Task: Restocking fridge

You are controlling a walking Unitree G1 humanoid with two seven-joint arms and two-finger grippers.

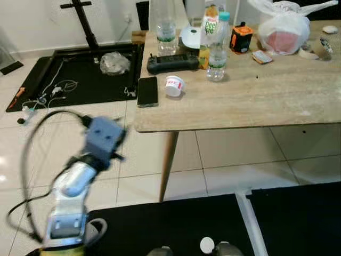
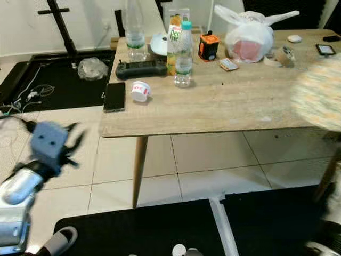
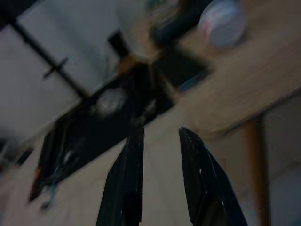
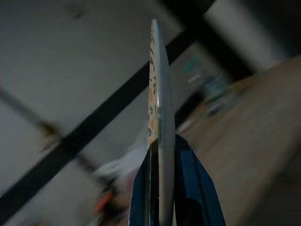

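Firstly, right tool: clenched on the patterned plate, one black finger on each face, near the rim.
Patterned plate: seen edge-on along the right wrist, thin, with green leaf and orange marks on one face; in the right eye view a blurred speckled disc at 3 o'clock, up in the air over the tabletop's edge, touching nothing but the tool.
Left tool: released, two black fingers apart, nothing between them; pointing towards the tabletop's near corner and its wooden leg.
Left arm: silver, at 8 o'clock in the left eye view, bent upward, blue-grey wrist block on top, black cable looping beside it; blurred.
Tabletop: pale wood, across the upper half of the eye views, things crowded at its far side.
Water bottle: upright, teal cap, just in front of the juice carton.
Black controller: lying flat at 9 o'clock of the water bottle.
Phone: dark, face up, at the tabletop's left edge.
Small white cup: on its side, just beside the phone at its 3 o'clock.
Orange tape measure: between the water bottle and the white plastic bag.
Tall clear bottle: upright, at 12 o'clock of the controller.
Floor: light tiles under the tabletop, black mat at 10 o'clock.
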